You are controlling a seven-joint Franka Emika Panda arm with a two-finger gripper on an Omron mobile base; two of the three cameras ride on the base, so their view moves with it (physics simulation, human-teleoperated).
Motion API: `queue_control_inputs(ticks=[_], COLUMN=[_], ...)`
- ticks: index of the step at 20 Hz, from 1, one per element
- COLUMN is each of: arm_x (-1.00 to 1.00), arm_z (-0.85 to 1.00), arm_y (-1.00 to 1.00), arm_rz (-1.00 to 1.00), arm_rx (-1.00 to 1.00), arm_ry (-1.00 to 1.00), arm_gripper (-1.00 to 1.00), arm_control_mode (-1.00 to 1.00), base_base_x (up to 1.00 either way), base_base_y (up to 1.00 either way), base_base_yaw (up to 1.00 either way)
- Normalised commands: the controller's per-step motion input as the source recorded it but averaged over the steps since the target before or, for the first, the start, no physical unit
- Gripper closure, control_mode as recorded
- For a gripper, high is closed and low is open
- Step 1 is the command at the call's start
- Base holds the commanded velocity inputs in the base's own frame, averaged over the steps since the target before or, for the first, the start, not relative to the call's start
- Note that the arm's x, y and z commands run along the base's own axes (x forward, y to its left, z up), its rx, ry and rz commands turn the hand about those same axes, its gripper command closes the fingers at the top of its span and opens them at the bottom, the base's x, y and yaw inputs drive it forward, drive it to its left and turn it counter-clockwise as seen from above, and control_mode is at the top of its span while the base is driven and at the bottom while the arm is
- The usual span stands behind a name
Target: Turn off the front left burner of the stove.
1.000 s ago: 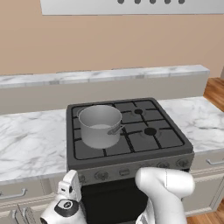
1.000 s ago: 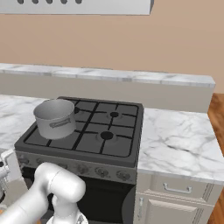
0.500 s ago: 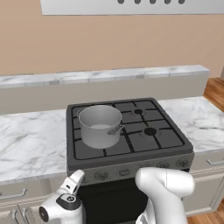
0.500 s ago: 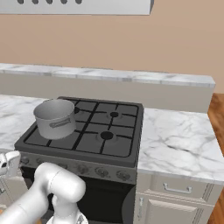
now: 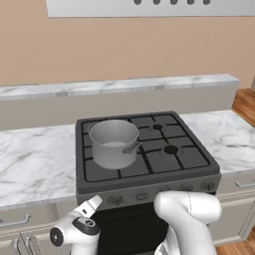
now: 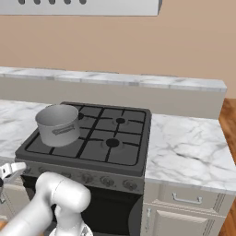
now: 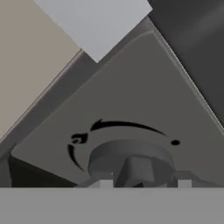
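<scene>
The stove (image 5: 149, 172) is a dark gas range with black grates and a row of small round knobs on its front panel. A steel pot (image 5: 114, 143) sits on its front left burner. My gripper (image 5: 92, 203) is low at the left end of that panel, and it appears again at the left edge (image 6: 12, 169) of the right base view. In the hand view a grey knob (image 7: 131, 159) with a black flame mark looms very close. The gripper (image 7: 142, 183) is open, with one fingertip on each side of the knob's ridge. Contact cannot be made out.
Marble counters (image 5: 35, 164) flank the stove on both sides, with cabinet drawers (image 6: 186, 199) below. The oven door (image 5: 129, 229) is just under the knob panel. My white arm (image 5: 187, 211) crosses in front of the oven. A range hood (image 5: 149, 6) hangs overhead.
The hand has swung its fingers slightly to the right, closer to the left end of the stove's knob panel. The pot and the base have not moved.
</scene>
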Motion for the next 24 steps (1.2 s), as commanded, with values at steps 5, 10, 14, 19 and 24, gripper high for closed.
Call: queue_control_inputs(ticks=[5,10,14,19,24], arm_x=[0.65,0.48,0.48,0.19,0.10], arm_z=[0.03,0.00,0.02,0.00,-0.05], arm_y=[0.00,0.00,-0.07,-0.06,-0.13], arm_rz=[-0.10,-0.09,-0.10,-0.08,-0.05], arm_rx=[0.47,0.44,0.45,0.47,0.44], arm_ry=[-0.33,-0.37,-0.39,-0.52,-0.66], arm_gripper=[1.00,1.00,1.00,1.00,1.00], arm_control_mode=[-1.00,-1.00,-1.00,-1.00,-1.00], base_base_x=[0.00,0.00,0.00,0.00,0.00], base_base_y=[0.00,0.00,0.00,0.00,0.00], base_base_yaw=[0.00,0.00,0.00,0.00,0.00])
